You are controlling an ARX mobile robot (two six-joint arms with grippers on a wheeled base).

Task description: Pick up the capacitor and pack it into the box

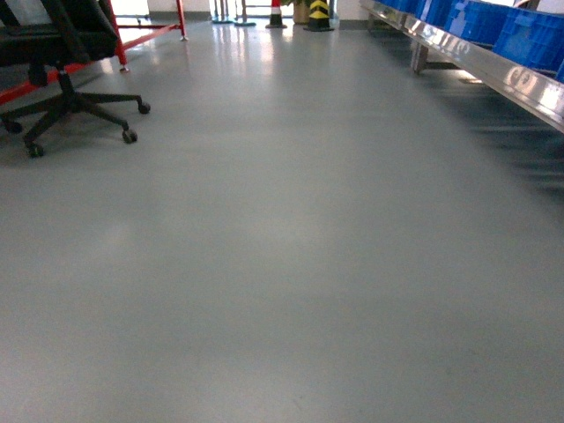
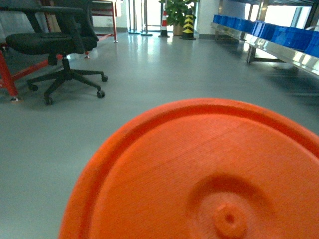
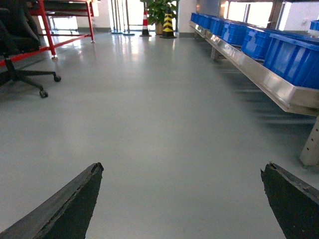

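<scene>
Currently only the capacitor's round face, and no box, is in view, so their orientation and long axis cannot be judged. My right gripper [image 3: 182, 199] is spread wide, holding nothing. My left gripper holds the capacitor: an orange disc [image 2: 209, 174] fills the lower frame. Blue bins [image 1: 493, 26] sit on the bench [image 1: 493, 75], upper right. Advice: drive steadily, arms tucked, clearing the office chair [image 1: 53, 62] at upper left.

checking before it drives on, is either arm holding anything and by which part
Right gripper: jaws wide apart over bare grey floor, holding nothing. Left: holding the capacitor; a round orange ridged plastic disc fills its view, with no jaws visible.
</scene>
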